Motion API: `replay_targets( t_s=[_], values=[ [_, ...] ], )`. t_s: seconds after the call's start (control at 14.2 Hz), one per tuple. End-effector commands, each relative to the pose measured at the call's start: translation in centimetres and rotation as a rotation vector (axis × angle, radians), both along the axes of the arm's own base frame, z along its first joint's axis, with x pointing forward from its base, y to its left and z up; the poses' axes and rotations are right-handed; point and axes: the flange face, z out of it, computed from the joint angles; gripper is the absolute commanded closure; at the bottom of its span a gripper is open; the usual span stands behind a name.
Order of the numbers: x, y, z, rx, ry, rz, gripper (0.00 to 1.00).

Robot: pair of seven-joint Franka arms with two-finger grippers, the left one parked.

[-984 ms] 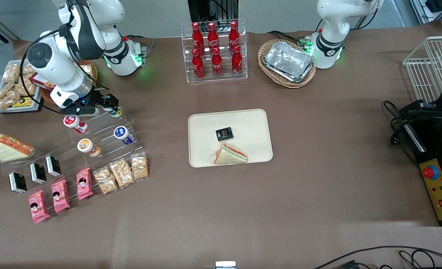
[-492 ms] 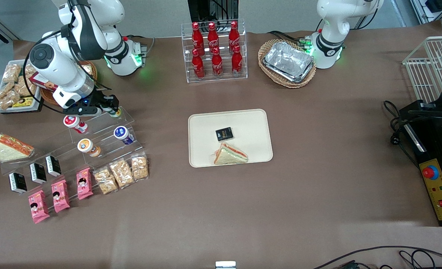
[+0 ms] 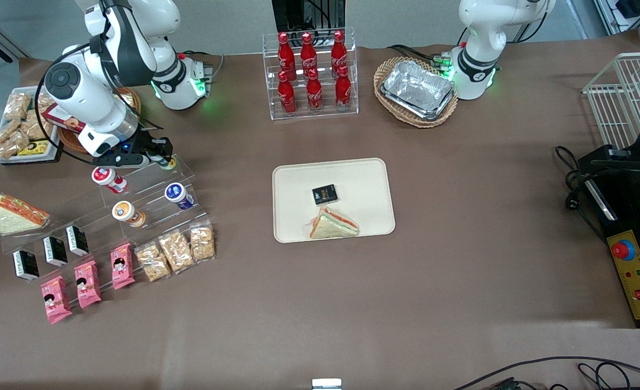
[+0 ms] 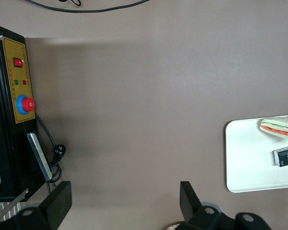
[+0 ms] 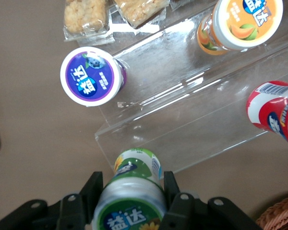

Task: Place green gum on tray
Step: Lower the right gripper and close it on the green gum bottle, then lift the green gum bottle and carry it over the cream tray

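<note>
Gripper: the right arm's gripper [image 5: 133, 191] is down at the top step of the clear stand [image 3: 136, 197], fingers [image 5: 97, 189] pressed in on either flank of the green gum [image 5: 133, 191]. It looks pinched, held by the body just under the lid.

Green gum: upright between the fingers at the stand's highest step, the end farthest from the front camera [image 3: 167, 161]. I can't tell whether it has left the acrylic.

Why that grip: a judgement, but a side squeeze on a round canister keeps it vertical for the carry.

Neighbours: blue-lidded canister [image 5: 92, 76], orange-lidded canister [image 5: 241, 21] and red canister [image 5: 273, 111] sit on nearby steps, apart from the fingers, so a straight lift should miss them.

Tray: the beige tray [image 3: 293, 179] sits mid-table, well apart from the stand, toward the parked arm. A sandwich [image 3: 333, 223] and a small black packet [image 3: 325, 194] already lie on it.

Next: lift clear, carry over, set down on the bare strip farther from the camera than the packet.
</note>
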Motion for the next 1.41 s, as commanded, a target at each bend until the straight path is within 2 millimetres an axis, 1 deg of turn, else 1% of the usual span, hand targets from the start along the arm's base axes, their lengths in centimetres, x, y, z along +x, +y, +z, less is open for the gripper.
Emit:
replay_targets(
  t_s=[0.0,0.14,0.21,0.28,0.35,0.42,0.56,0.7,0.77,0.91,1.05,1.12,1.2,1.34],
  values=[
    [0.9,0.5,5.0,0.022,0.029,0.01,0.94],
    [2.0,0.8,9.3,0.022,0.05,0.02,0.94],
    [2.2,1.6,11.2,0.017,0.051,0.035,0.94],
    [2.5,3.1,13.1,0.008,0.042,0.054,0.95],
    [2.6,4.8,14.7,-0.001,0.035,0.076,0.95],
    [2.8,6.9,16.0,-0.016,0.029,0.07,0.95],
    [2.7,12.2,17.5,-0.028,0.036,0.014,0.95],
    [2.3,17.1,18.2,0.008,0.047,-0.044,0.96],
    [2.0,19.2,18.0,0.0,0.051,-0.07,0.96],
    [0.5,23.5,16.9,-0.021,0.053,-0.105,0.96],
    [-0.1,27.3,14.7,-0.011,0.042,-0.123,0.97],
    [-0.1,28.8,13.2,0.001,0.043,-0.13,0.98],
    [0.4,29.6,11.7,0.015,0.043,-0.144,0.98],
    [1.1,30.7,7.1,0.042,0.043,-0.164,0.98]
  ],
)
